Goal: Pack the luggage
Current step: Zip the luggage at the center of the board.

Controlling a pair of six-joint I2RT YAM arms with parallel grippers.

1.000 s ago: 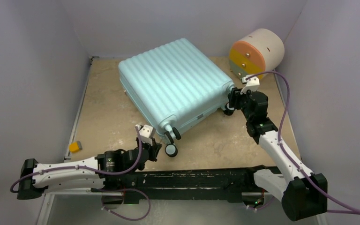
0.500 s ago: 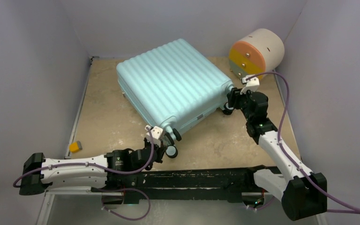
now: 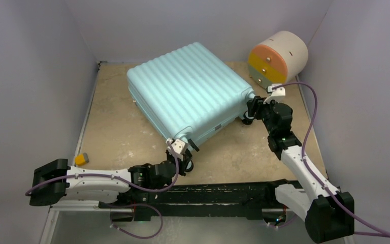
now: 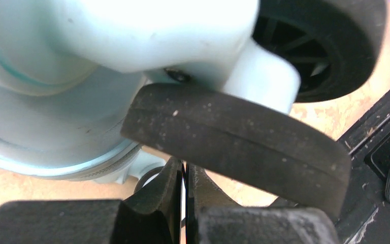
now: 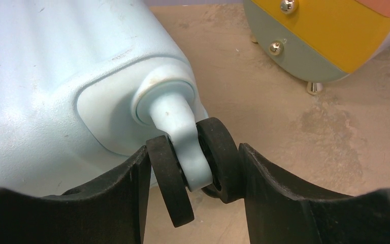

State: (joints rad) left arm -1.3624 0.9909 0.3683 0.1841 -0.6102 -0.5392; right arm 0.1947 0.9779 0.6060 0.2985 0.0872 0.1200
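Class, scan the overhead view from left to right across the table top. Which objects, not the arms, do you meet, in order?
In order: small orange block → luggage → round drawer unit.

Pale-walled booth, evenly lit.
Plain lavender-grey walls (image 3: 30, 76) enclose a beige marbled table (image 3: 117, 127); a round cream drawer unit (image 3: 279, 58) sits at its far right corner.

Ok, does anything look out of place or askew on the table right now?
The luggage lies closed but skewed diagonally across the table, not square to its edges. A small orange block sits alone by the left edge. No spill or damage is visible.
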